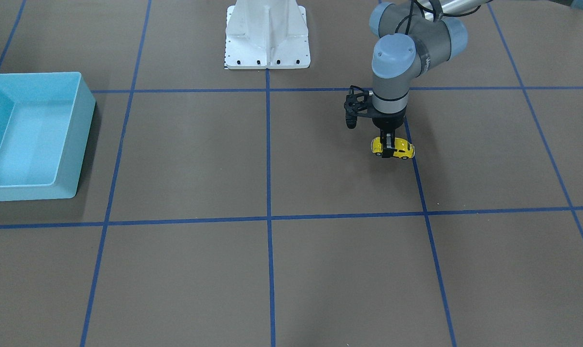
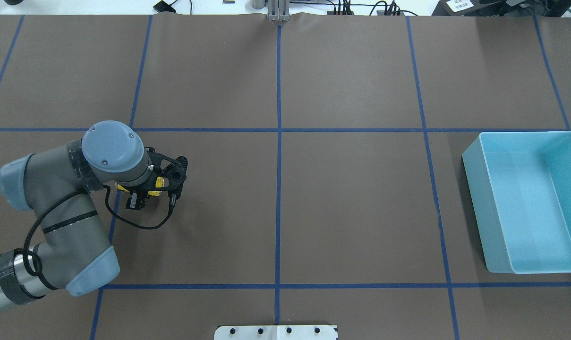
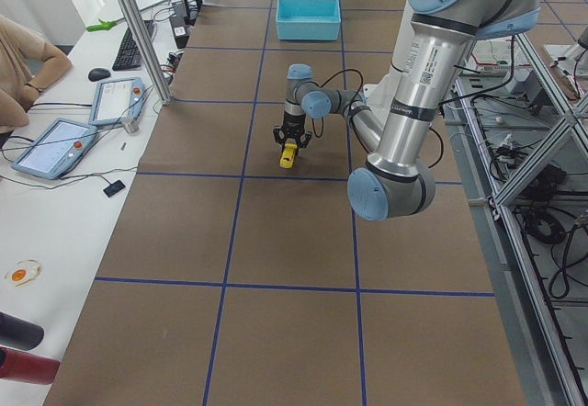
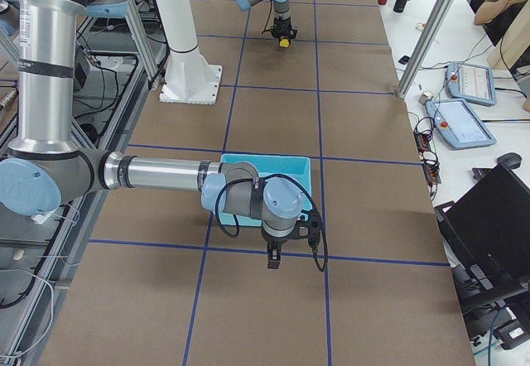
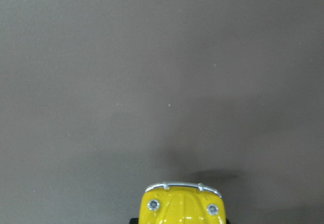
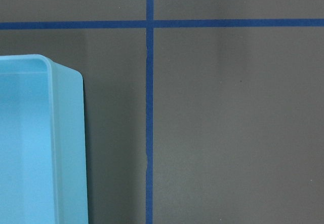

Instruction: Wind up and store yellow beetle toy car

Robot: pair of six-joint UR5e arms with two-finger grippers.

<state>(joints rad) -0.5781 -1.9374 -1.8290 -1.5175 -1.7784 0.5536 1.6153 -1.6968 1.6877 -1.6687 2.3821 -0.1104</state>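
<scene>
The yellow beetle toy car (image 1: 401, 149) is just above the brown table by a blue tape line. My left gripper (image 1: 389, 147) points straight down with its fingers closed on the car's middle. The left wrist view shows only the car's yellow hood and silver bumper (image 5: 183, 203) at the bottom edge. The car also shows in the exterior left view (image 3: 288, 155) and, far off, in the exterior right view (image 4: 284, 42). In the overhead view my wrist mostly hides it. My right gripper (image 4: 273, 258) hangs just beside the light blue bin (image 4: 265, 170); I cannot tell whether it is open or shut.
The light blue bin (image 2: 474, 189) holds nothing and stands far across the table from the car (image 1: 84, 130); its corner shows in the right wrist view (image 6: 66, 133). The white robot base plate (image 1: 267, 48) stands at the table's robot side. Control pendants (image 3: 55, 144) lie on a side desk.
</scene>
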